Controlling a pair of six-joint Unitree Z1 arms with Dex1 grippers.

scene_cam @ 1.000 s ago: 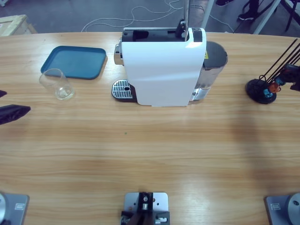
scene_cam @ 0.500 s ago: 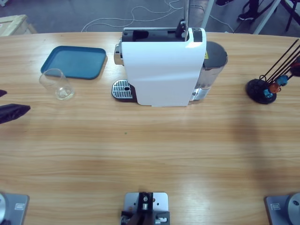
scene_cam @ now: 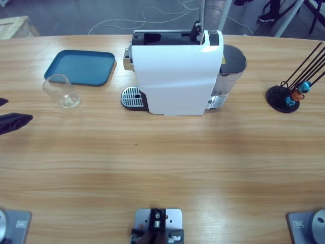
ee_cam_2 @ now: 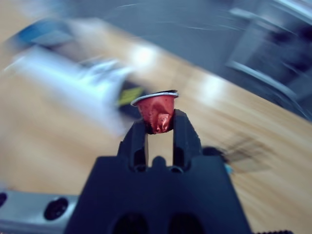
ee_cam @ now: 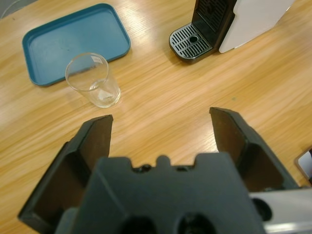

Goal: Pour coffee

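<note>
A clear glass tumbler (scene_cam: 62, 91) stands left of the white coffee machine (scene_cam: 175, 71), and it looks clear inside. The coffee is out of view. In the left wrist view the tumbler (ee_cam: 92, 80) lies ahead and to the left of my open left gripper (ee_cam: 161, 117), a short way off. In the high view, that gripper (scene_cam: 18, 109) shows at the table's left edge. My right gripper (ee_cam_2: 160, 122) is shut on a red capsule (ee_cam_2: 157, 109), held up over the table; it does not show in the high view.
A blue tray (scene_cam: 81, 67) lies behind the tumbler. The machine's drip grid (scene_cam: 133, 96) faces left, its water tank (scene_cam: 231, 66) is on the right, and its lever (scene_cam: 200, 20) stands up. A black capsule stand (scene_cam: 284, 96) with coloured capsules sits at the far right.
A dark gripper seen by the capsule stand at the right edge a second ago has drawn out of the high view. The left gripper and the tumbler have not moved.
</note>
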